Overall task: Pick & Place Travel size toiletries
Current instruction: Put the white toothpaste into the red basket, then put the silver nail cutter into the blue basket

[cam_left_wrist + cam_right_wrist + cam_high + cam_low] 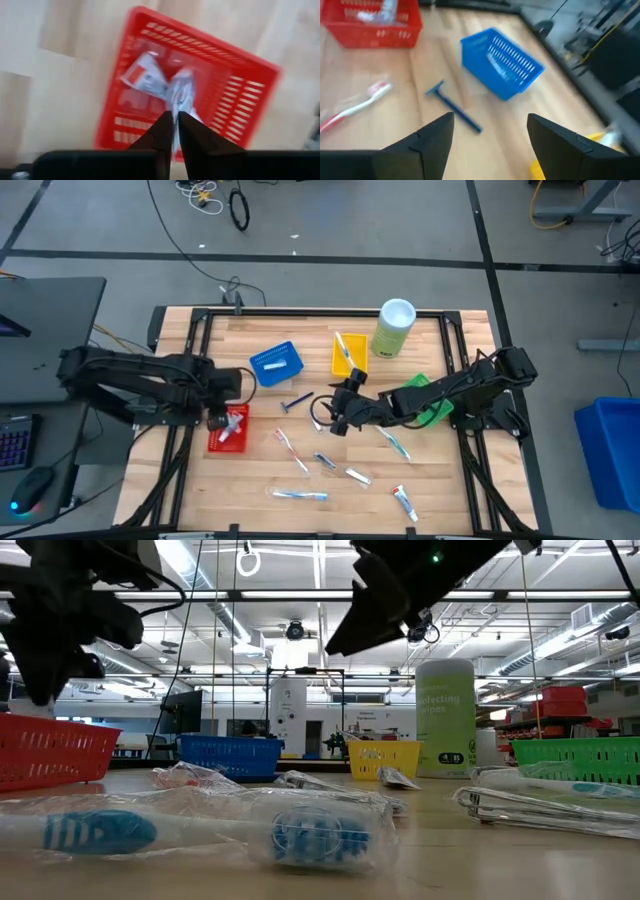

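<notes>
The wooden table point(200, 480) carries four trays: a red tray point(228, 430) at the left, a blue tray point(276, 363) and a yellow tray point(347, 354) farther back, and a green tray point(436, 412) mostly hidden under the right arm. A tall canister point(393, 328) stands just beside the yellow tray.

The left gripper point(219, 420) hovers over the red tray. In its wrist view its fingers point(161, 137) stand nearly together with only a thin gap, and a clear wrapped packet point(181, 95) lies in line with that gap; whether it is pinched or already lying in the tray cannot be told. A white packet with a red mark point(145, 76) lies in the red tray beside it.

The right gripper point(338, 416) reaches toward the table's middle, its fingers point(436, 137) spread wide and holding nothing. Just beyond it lies a blue razor point(295, 403), between the blue tray and the gripper.

The other toiletries lie loose on the near half of the table: a red-and-white toothbrush point(290, 448), a teal toothbrush point(395, 443), a blue-marked toothbrush point(300, 495), two small tubes point(325, 461) and point(357, 475), and a red-marked tube point(404, 502). One more item point(343, 348) lies in the yellow tray.
</notes>
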Tool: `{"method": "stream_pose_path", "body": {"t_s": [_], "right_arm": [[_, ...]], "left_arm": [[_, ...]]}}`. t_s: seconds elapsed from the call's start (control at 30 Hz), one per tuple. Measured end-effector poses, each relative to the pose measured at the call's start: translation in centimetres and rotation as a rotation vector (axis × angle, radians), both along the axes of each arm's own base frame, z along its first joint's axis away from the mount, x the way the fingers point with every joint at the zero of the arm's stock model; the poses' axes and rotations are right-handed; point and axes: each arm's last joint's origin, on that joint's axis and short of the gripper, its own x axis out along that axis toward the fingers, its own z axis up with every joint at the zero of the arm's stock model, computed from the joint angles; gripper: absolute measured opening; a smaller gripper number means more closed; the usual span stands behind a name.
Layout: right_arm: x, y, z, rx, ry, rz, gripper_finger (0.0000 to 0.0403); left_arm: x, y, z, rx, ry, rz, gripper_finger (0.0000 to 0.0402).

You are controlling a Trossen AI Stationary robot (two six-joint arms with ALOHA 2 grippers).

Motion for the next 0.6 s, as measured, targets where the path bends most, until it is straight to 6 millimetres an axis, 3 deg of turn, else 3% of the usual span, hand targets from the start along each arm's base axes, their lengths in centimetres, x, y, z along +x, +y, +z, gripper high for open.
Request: {"method": "stream_pose_path", "body": {"t_s": [0.4, 0.6], "right_arm": [[-1.0, -0.2, -2.3, 0.091, 0.042, 0.003, 0.0259], [-1.0, -0.6, -2.5, 0.138, 0.044, 0.003, 0.0254]], "left_arm": [[2.8, 0.1, -1.5, 0.057, -0.052, -0.127, 0.0114], [3.6, 0.2, 0.2, 0.097, -0.109, -0.135, 0.013]]}}
